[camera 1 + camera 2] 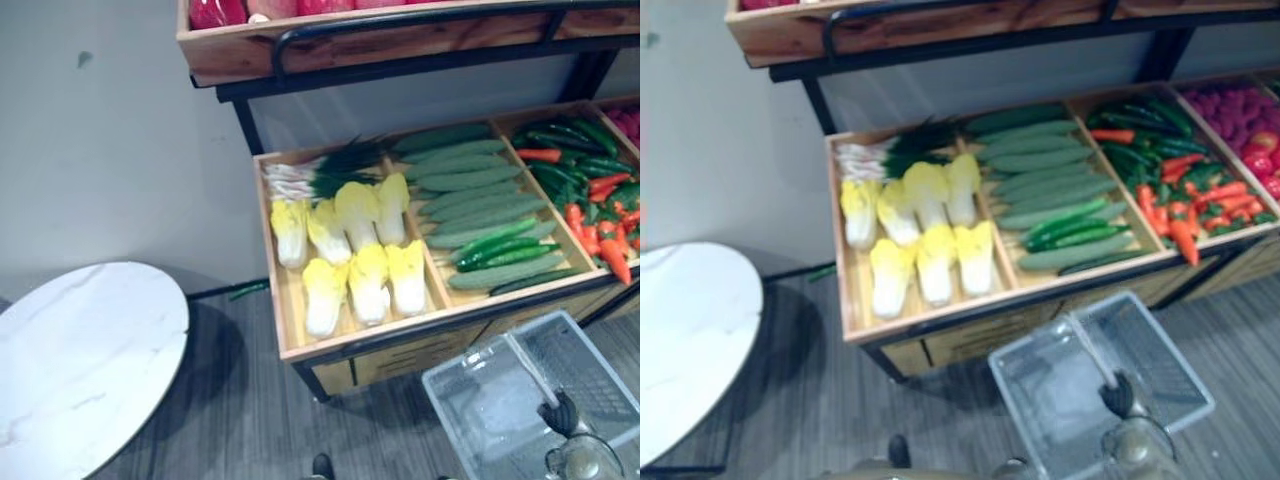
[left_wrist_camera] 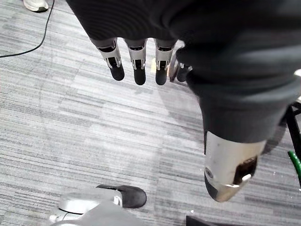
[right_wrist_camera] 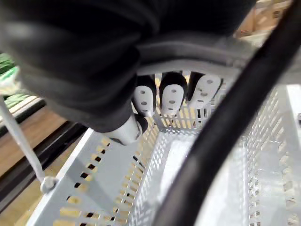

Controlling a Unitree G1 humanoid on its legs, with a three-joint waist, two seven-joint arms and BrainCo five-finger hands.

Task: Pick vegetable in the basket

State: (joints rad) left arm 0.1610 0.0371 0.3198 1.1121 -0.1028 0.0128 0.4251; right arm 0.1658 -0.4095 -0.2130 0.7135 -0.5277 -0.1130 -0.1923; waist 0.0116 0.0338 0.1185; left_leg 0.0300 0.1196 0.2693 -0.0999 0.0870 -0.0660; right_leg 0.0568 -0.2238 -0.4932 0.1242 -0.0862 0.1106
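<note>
Pale grey slotted basket, yellow-white cabbages, green cucumbers, white marbled table, grey streaked floor

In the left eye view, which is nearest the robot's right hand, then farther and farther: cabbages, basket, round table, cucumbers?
1. Basket, held by the right hand, lower right.
2. Cucumbers, middle bin behind the basket.
3. Cabbages, the bin left of them.
4. Round table, far left.
</note>
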